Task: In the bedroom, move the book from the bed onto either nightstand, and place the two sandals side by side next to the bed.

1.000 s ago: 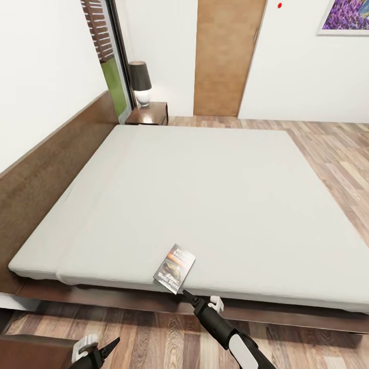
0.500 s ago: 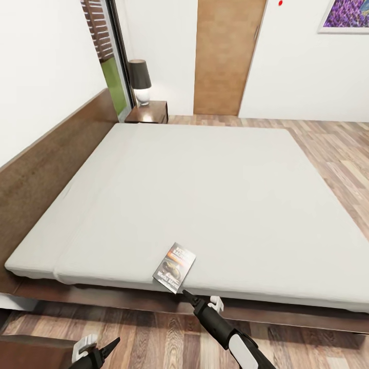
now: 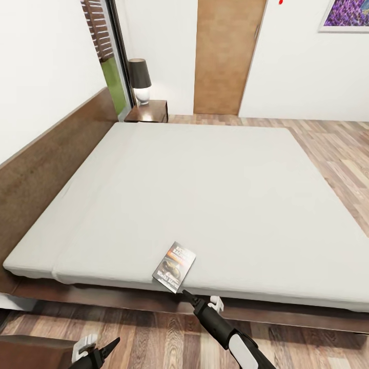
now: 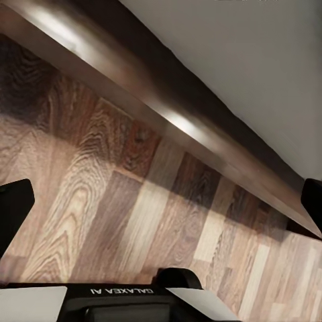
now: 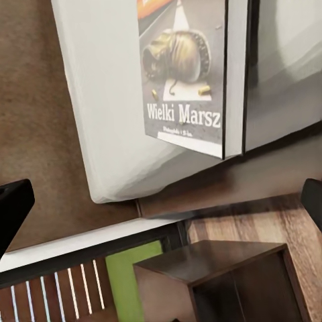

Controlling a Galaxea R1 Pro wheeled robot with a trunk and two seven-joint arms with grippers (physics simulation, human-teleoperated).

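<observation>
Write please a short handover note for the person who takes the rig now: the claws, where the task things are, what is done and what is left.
Right claw: open, empty, just before the book's near corner.
Left claw: open, empty, low over the floor beside the bed frame.
Book: flat on the bed, at its near edge.
Nightstand: by the far end of the headboard, carrying a lamp.
Done: nothing. Left: grasp the book, carry it to a nightstand, then find the sandals and pair them beside the bed.

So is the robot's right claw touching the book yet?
Not yet. In the head view the right gripper tip meets the book's near corner, but the right wrist view shows the open claw clear of it.
</observation>
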